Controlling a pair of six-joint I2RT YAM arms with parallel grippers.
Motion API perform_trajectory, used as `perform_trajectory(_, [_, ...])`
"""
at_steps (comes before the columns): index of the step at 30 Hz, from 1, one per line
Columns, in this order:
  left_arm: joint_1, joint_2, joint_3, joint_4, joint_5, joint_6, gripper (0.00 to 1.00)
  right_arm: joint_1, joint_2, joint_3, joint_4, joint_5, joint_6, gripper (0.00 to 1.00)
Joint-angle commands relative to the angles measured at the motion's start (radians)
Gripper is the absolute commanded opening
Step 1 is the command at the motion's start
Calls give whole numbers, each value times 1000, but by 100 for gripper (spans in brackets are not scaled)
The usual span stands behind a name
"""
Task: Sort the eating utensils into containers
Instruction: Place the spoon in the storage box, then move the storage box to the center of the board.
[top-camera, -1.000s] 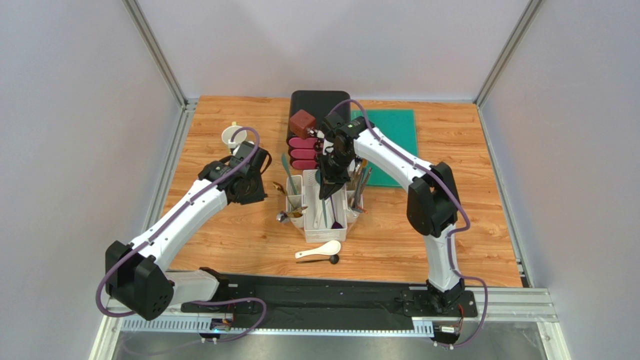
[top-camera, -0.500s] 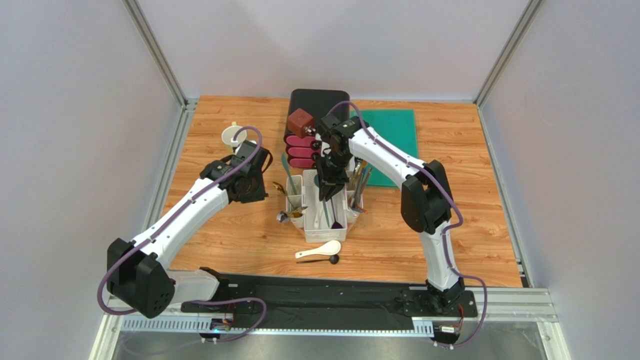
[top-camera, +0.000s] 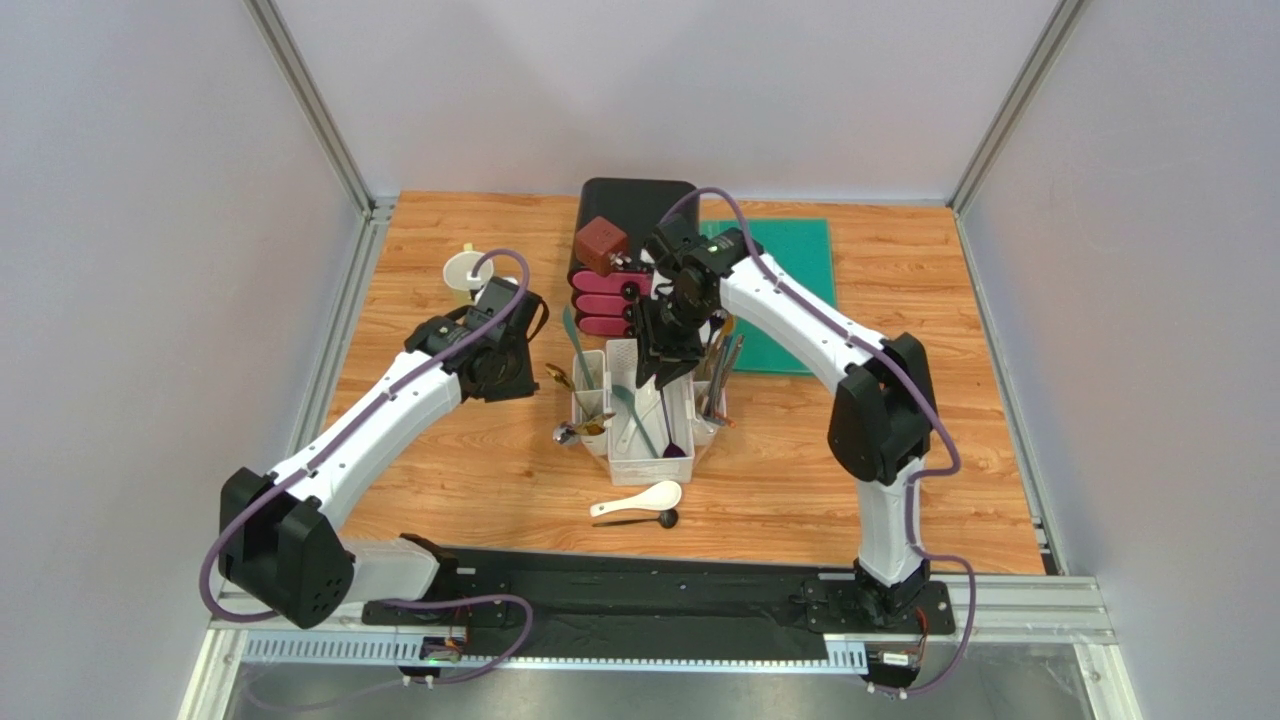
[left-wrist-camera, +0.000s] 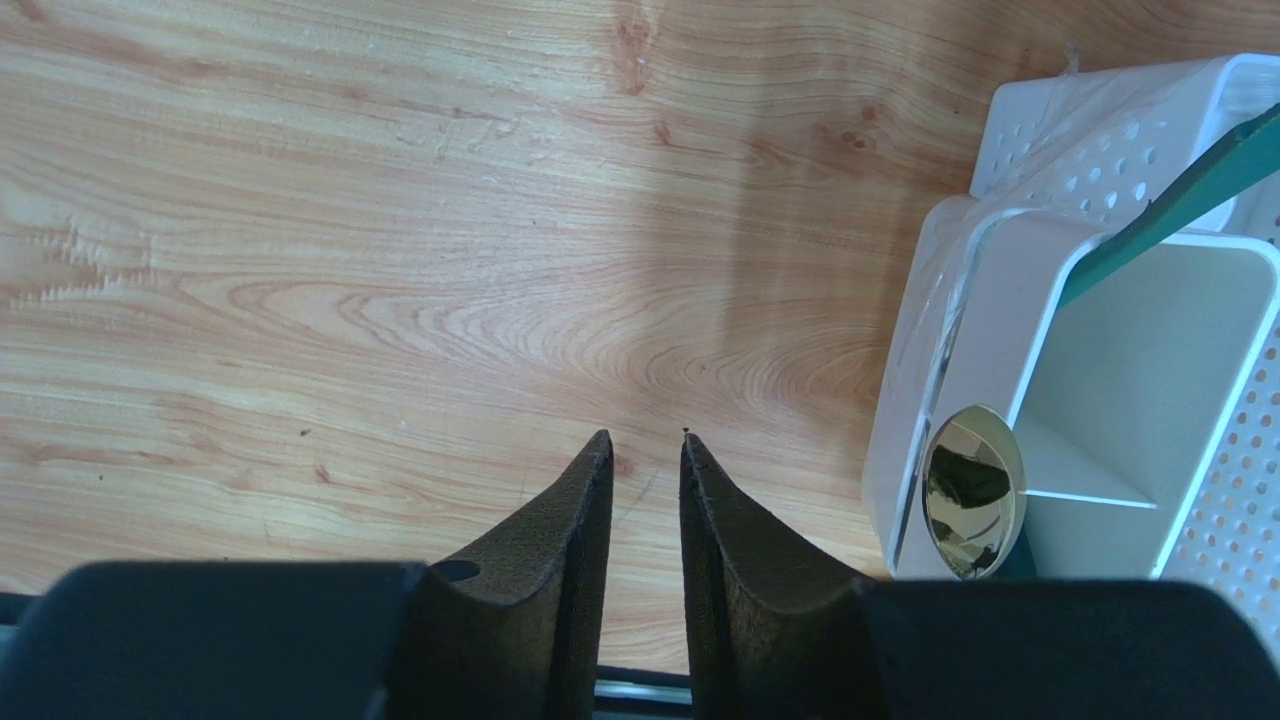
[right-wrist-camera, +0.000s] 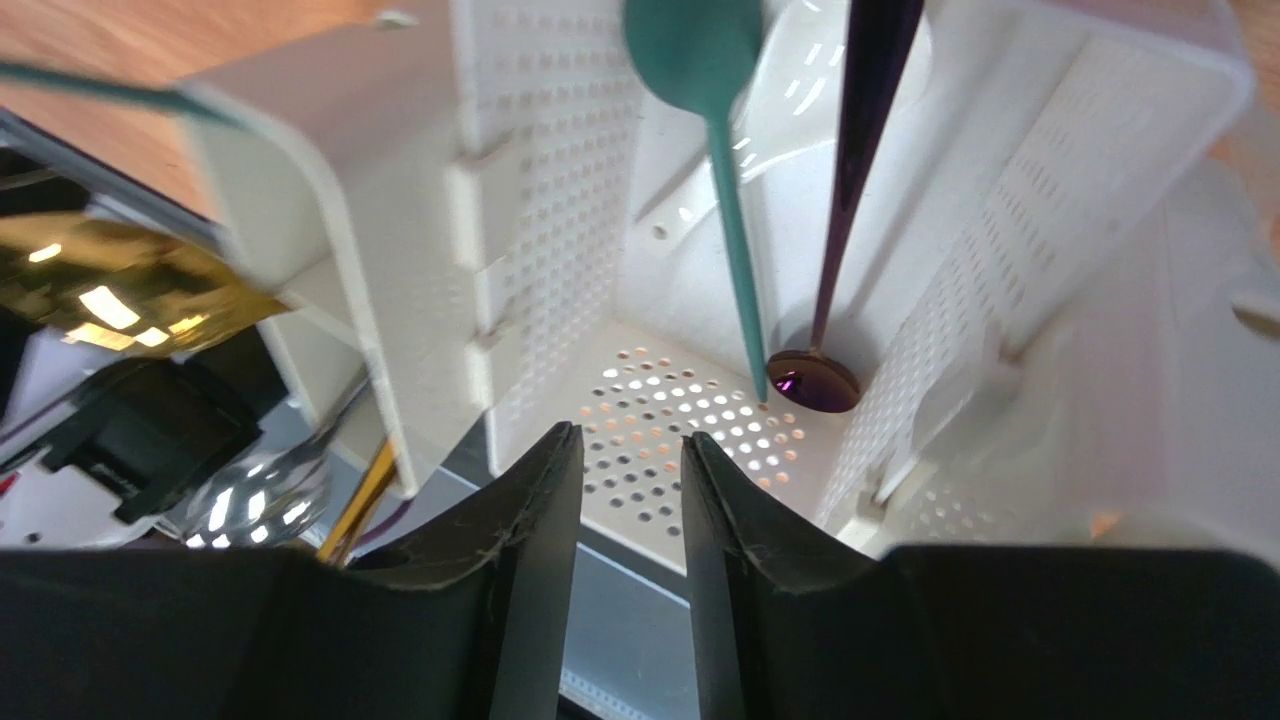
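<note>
The white caddy (top-camera: 624, 458) stands mid-table. My right gripper (top-camera: 657, 360) hangs open and empty over its centre bin (right-wrist-camera: 706, 413). A teal spoon (right-wrist-camera: 721, 180) and a purple spoon (right-wrist-camera: 849, 180) lean inside that bin. Silver forks (top-camera: 721, 368) fill the right side bin, and gold utensils (right-wrist-camera: 120, 285) show in the left one. My left gripper (left-wrist-camera: 646, 450) hovers over bare wood left of the caddy (left-wrist-camera: 962, 300), its jaws slightly apart with nothing between them. Beside it a gold spoon bowl (left-wrist-camera: 972, 488) sits in a side bin. A white soup spoon (top-camera: 639, 503) and a black spoon (top-camera: 661, 519) lie in front of the caddy.
A black-and-pink drawer box (top-camera: 616, 285) with a brown cube (top-camera: 606, 243) on it stands just behind the caddy. A green mat (top-camera: 781, 285) lies at the back right. A pale mug (top-camera: 466, 273) sits behind the left arm. Another teal spoon (top-camera: 568, 323) leans at the caddy's left.
My right gripper has opened and risen a little; the teal spoon it held now leans in the centre bin. The left gripper shifted slightly toward the back.
</note>
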Motion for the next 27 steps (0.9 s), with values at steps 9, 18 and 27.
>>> perform_trajectory(9, [18, -94, -47, 37, 64, 101, 37, -49, -278, 237, 81, 59, 80, 44])
perform_trajectory(18, [17, -399, -20, -67, 128, 202, 38, -239, -441, -113, 190, 148, 194, 47])
perform_trajectory(27, [14, -365, 75, -266, 180, 281, 40, -422, -516, -340, 198, 125, 270, 53])
